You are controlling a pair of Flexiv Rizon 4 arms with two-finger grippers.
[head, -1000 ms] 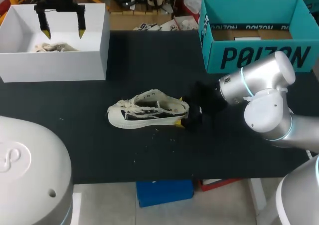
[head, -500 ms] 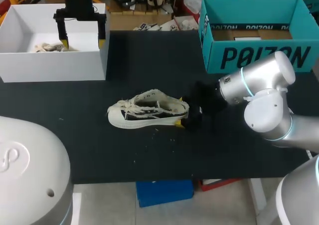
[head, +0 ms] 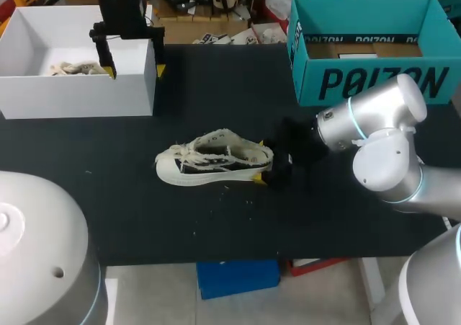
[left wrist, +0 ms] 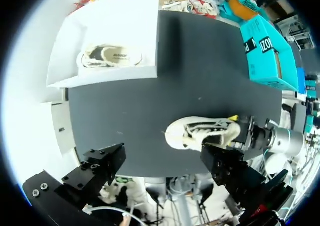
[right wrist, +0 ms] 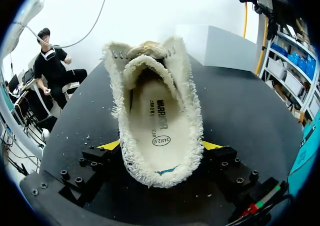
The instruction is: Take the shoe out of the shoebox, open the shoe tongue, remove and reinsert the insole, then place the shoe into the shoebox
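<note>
Roughly mid-table, the cream low-top shoe (head: 215,159) stands on its sole on the black table (head: 216,94), out of either box, with its toe toward my left side and its heel toward my right arm. The right gripper (right wrist: 161,148) is at the heel. In the right wrist view its two yellow tips sit against opposite sides of the frayed collar, so it is pinching the shoe. From the head view that claw is mostly a dark shape behind the heel, and both yellow tips show there. The right wrist view also looks down into the shoe's mouth, where the pale insole (right wrist: 156,118) lies flat inside, and the tongue stands up at the far end with the laces loose.

The left gripper (head: 135,70) hangs at the far left of the table, above the right wall of the white box (head: 79,94). Its fingers are spread wide with nothing between them. Seen from the head view, one yellow tip falls over the box's inside and the other just past the wall. A second cream shoe (head: 75,68) lies on the white box's floor. The teal shoebox (head: 374,80) stands open at the far right corner, well apart from the shoe on the table.
</note>
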